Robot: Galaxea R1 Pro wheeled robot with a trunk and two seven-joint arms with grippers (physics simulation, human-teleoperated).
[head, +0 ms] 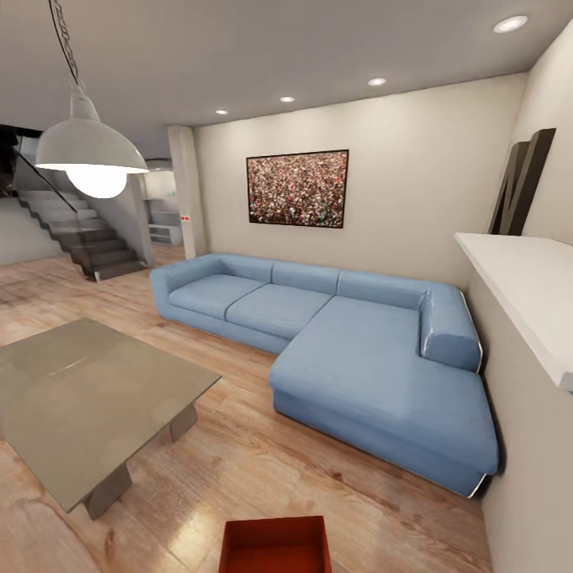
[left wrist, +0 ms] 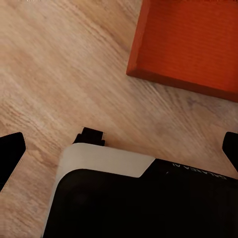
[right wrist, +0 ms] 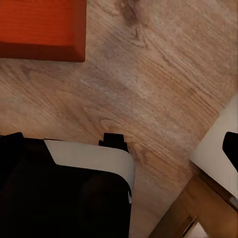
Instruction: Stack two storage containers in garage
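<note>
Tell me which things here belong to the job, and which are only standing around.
Job:
- container, orange-red, on the wood floor in front of the robot
- left gripper, open, above the floor

Not the job:
- sofa
- low table
- lamp
- picture
- stairs

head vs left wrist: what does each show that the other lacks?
Head alone: blue corner sofa, grey low table, pendant lamp, framed picture, staircase. Left wrist alone: the left hand's dark fingertips spread wide with nothing between them, above the robot's black-and-white body. Both: an orange-red storage container on the light wood plank floor.
</note>
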